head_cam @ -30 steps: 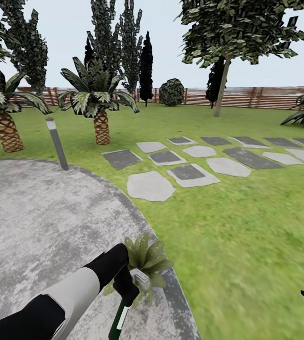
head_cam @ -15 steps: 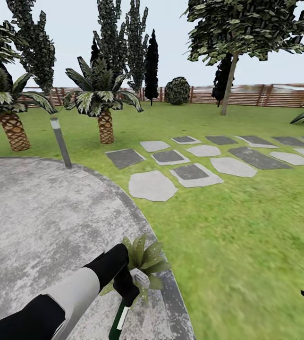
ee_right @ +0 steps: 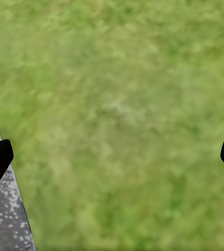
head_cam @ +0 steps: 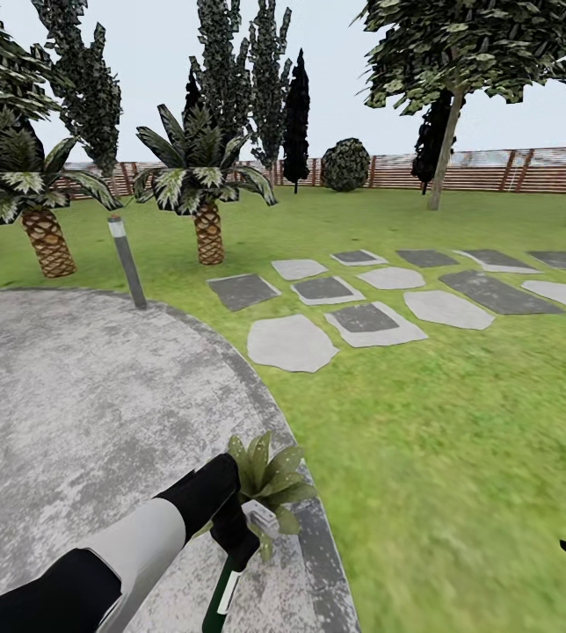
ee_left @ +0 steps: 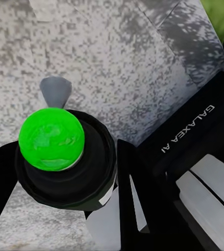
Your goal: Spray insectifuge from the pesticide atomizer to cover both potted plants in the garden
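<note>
Head view, left to right: two palms [head_cam: 41,220] stand at ten and eleven o'clock on the lawn [head_cam: 459,422], a grey lamp post [head_cam: 128,262] rises at the rim of the round patio [head_cam: 72,396], and stepping stones [head_cam: 362,303] run off toward two o'clock before a wooden fence [head_cam: 494,171].

At six o'clock the left hand [head_cam: 235,536] is closed around the sprayer bottle [head_cam: 224,598], a slim dark green body with a white label band, hanging below the grip. A low potted plant [head_cam: 270,479] sits just beyond the hand, at the patio edge. The second plant is not identified.

Left wrist view: the bottle's bright green cap [ee_left: 51,138] sits in a black collar, clamped between the fingers above the paving; a pale nozzle tip [ee_left: 55,91] projects ahead of it.

Right wrist view: the right hand [ee_right: 112,157] is spread wide and empty over grass, both fingertips at the frame edges.

Assessment: the bottle appears rigid, light and smooth-sided, so liable to twist or slip in the grip. The hold near the collar looks sound, since the shoulder there should check sliding. Nozzle aim at the near plant cannot be confirmed.
</note>
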`<state>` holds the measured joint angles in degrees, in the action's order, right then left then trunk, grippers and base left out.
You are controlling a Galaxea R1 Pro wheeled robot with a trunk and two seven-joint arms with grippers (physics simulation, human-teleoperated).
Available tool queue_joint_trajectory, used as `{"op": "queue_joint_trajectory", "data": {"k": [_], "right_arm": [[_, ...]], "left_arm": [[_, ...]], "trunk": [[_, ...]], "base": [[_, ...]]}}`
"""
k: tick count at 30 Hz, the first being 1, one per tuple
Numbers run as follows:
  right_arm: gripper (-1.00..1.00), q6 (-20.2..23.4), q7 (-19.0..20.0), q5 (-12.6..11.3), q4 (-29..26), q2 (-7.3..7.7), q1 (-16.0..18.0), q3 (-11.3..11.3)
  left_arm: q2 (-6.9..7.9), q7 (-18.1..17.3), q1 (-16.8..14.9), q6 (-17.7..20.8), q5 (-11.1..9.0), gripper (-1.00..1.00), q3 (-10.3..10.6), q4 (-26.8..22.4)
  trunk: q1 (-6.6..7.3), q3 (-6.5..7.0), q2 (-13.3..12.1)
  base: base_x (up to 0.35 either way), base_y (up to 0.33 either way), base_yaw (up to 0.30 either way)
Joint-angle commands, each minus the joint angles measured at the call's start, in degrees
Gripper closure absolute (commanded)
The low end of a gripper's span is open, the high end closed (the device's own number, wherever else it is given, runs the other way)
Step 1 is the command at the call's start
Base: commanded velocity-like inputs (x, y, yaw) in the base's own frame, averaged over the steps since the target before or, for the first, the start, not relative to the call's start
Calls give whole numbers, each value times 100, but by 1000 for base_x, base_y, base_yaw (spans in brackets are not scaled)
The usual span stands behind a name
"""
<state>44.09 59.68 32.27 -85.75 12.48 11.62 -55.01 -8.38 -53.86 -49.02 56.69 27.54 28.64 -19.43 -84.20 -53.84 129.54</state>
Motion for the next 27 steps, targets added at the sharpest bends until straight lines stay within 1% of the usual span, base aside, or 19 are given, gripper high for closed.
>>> {"op": "queue_joint_trajectory", "data": {"k": [1,14,20,27], "right_arm": [[-100,21,56,51,-6,0,8,-9],[-100,21,57,51,-4,0,6,-7],[-100,21,55,51,-5,0,6,-7],[-100,21,54,51,-4,0,6,-6]], "left_arm": [[1,-58,-2,19,59,100,2,-8],[10,-56,15,17,59,100,1,0],[11,-55,15,17,61,100,1,-8],[11,-54,15,17,67,100,-7,-8]], "trunk": [[1,-6,3],[1,-6,3],[1,-6,3],[1,-6,3]], "base": [[0,0,1],[-7,0,0],[-259,75,0],[-249,232,0]]}}
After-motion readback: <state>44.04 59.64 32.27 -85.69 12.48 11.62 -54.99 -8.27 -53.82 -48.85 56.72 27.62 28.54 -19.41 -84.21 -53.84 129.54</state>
